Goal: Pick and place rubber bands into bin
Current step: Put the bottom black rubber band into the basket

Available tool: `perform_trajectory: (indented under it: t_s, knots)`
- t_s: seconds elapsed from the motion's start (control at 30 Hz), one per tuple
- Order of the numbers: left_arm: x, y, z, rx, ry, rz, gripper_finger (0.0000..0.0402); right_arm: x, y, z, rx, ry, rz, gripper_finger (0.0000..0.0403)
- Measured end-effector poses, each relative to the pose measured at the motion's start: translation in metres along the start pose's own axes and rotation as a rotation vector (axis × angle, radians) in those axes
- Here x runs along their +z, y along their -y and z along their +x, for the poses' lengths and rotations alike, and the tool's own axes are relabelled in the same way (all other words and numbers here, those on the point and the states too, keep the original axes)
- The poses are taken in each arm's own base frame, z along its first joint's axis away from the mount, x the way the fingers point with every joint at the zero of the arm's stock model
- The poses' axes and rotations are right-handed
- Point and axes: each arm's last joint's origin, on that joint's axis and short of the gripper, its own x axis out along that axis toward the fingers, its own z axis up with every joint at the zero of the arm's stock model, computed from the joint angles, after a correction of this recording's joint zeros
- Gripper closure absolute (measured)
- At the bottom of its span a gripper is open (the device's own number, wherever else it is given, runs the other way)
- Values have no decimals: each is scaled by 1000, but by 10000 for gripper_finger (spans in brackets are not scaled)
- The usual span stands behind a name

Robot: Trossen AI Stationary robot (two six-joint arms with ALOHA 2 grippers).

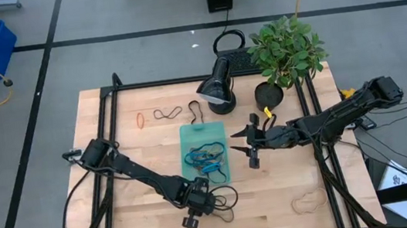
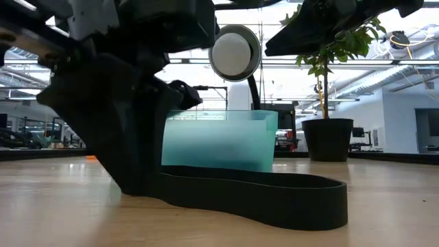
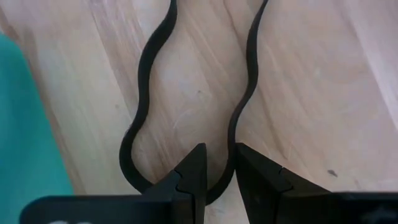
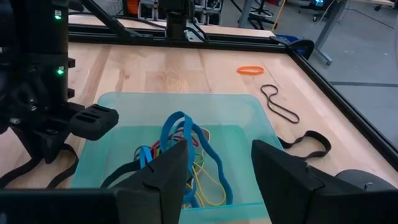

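High view: left end effector (image 1: 193, 211) down at the table (image 1: 276, 198), about 6 o'clock of the bin (image 1: 187, 135), set over a black rubber band (image 1: 227, 201) that trails off toward 3 o'clock. Placed low, presumably to pinch that loop. Right end effector (image 1: 248, 144) parked just off the bin's 3 o'clock edge, fingers spread, probably waiting for a turn. Blue and black bands already heaped inside the bin. More loose bands beyond it at 12 o'clock: an orange ring (image 1: 140, 120), a thin black loop (image 1: 167, 113), a wider black one (image 1: 195, 112); a tan band (image 1: 305, 203) far off at 4 o'clock. Lamp (image 1: 217, 86) and potted plant (image 1: 283, 53) at the table's far side.

Low view: wide black band lying flat across the foreground, one end lost under the dark bulk of the left arm. Bin standing behind, contents blurred by its translucent wall.

Left wrist view: fingers (image 3: 193, 174) narrowly apart, straddling one strand near the loop's bend, not yet closed on it. Contact with the strand hard to judge; teal bin edge cut off at the side.

Right wrist view: fingers (image 4: 165, 174) open and empty above the bin, blue, red and yellow bands tangled below. Left arm's end effector in sight at the left edge, beside the bin.
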Motion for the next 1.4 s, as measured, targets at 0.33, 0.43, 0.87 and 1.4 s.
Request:
perform_trajectory:
  t_s: [0.33, 0.43, 0.87, 1.4]
  knots:
    - [-1, 0, 3, 7, -7, -52, 383, 0, 0, 0, 0, -4, -2, 231]
    - [-1, 0, 3, 9, -7, -100, 391, 0, 0, 0, 0, -4, -2, 230]
    - [10, 8, -44, -119, 84, -156, 396, 0, 0, 0, 0, -3, -2, 229]
    - [15, 4, -189, 41, 516, -194, 398, 0, 0, 0, 0, 2, -30, 230]
